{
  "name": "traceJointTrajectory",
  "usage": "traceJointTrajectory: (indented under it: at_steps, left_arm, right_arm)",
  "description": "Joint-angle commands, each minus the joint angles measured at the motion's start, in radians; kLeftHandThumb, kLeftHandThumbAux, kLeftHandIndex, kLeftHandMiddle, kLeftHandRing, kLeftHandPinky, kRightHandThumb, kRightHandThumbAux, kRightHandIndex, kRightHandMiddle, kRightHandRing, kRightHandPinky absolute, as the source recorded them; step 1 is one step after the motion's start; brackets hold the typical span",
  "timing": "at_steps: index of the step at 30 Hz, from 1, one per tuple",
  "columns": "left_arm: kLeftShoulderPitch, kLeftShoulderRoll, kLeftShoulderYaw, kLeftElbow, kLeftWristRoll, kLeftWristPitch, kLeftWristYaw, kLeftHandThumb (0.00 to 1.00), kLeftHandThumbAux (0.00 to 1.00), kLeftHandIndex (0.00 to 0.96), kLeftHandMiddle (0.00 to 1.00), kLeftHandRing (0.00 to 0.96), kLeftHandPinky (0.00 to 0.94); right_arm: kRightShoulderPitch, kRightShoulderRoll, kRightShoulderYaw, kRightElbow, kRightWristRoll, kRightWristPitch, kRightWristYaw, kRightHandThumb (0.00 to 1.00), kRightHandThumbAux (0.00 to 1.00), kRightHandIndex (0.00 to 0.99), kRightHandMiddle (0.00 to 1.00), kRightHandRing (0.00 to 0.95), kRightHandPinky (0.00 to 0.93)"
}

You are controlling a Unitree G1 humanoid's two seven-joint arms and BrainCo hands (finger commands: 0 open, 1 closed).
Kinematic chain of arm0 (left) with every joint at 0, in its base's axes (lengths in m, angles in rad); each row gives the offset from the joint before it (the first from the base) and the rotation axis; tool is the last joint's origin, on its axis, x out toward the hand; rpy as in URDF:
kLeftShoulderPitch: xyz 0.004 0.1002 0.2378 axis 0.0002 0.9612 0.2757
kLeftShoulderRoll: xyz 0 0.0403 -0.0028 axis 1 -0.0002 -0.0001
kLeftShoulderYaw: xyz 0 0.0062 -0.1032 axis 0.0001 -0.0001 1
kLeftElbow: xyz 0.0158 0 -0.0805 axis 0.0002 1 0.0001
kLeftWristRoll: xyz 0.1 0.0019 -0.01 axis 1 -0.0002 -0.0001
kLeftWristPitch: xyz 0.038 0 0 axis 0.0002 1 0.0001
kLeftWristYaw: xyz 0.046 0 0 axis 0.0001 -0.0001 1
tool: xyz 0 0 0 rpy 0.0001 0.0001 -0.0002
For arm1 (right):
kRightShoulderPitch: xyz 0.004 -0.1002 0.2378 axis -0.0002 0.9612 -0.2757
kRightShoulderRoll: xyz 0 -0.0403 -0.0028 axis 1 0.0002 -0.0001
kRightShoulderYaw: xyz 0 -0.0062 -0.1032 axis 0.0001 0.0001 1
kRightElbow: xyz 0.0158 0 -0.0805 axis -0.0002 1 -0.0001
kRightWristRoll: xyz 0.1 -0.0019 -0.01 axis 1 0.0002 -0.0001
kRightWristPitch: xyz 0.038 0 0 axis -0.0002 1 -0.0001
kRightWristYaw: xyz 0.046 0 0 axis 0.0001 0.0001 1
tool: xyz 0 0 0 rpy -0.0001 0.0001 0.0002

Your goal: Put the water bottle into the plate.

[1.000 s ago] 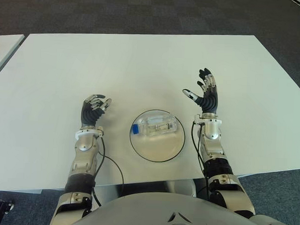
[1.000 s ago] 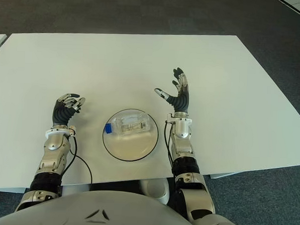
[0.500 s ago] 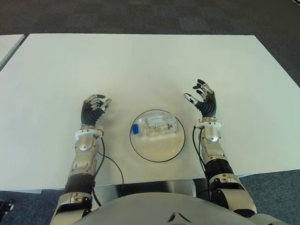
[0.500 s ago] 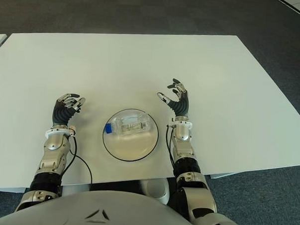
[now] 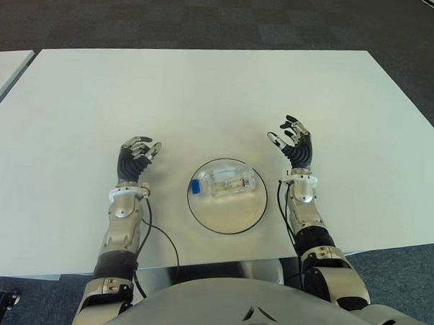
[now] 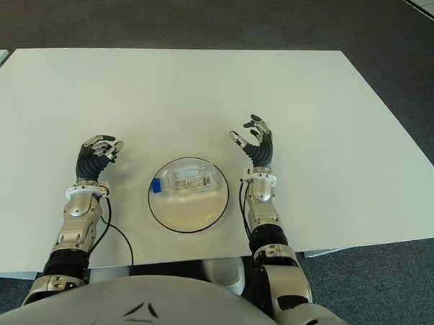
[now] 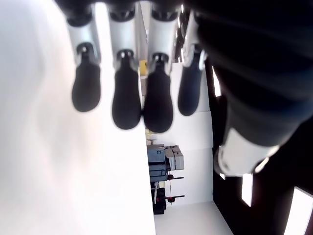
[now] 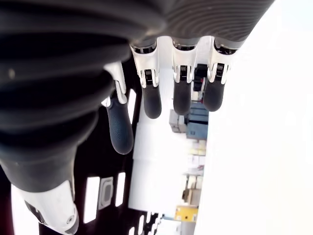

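A clear water bottle (image 5: 225, 182) with a blue cap lies on its side inside the round plate (image 5: 229, 218) near the table's front edge. My right hand (image 5: 293, 140) is to the right of the plate, fingers relaxed and holding nothing; its wrist view shows loosely curved fingers (image 8: 152, 100) with nothing between them. My left hand (image 5: 135, 157) is to the left of the plate, its fingers (image 7: 126, 103) loosely curled and holding nothing.
The white table (image 5: 205, 97) stretches far beyond the hands. A black cable (image 5: 160, 235) runs from my left wrist over the front edge. Dark carpet lies around the table, and another table's corner (image 5: 5, 63) shows at far left.
My right hand has drawn back toward me and lowered beside the plate, its fingers curling in slightly. The bottle, the plate and my left hand have not moved.
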Motion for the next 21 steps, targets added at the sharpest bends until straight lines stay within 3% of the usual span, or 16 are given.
traceJointTrajectory:
  at_steps: [1, 21]
  left_arm:
    - [0.008, -0.001, -0.004, -0.003, -0.006, 0.018, -0.005, 0.709, 0.713, 0.437, 0.695, 0.677, 0.662]
    - [0.012, 0.003, -0.004, -0.006, -0.002, 0.024, -0.005, 0.707, 0.713, 0.438, 0.704, 0.687, 0.663]
  right_arm:
    - [-0.010, 0.014, -0.006, 0.032, 0.005, -0.028, -0.003, 0.702, 0.729, 0.434, 0.631, 0.645, 0.682]
    - [-0.025, 0.041, -0.047, 0.125, 0.041, -0.097, -0.007, 0.706, 0.727, 0.436, 0.675, 0.677, 0.684]
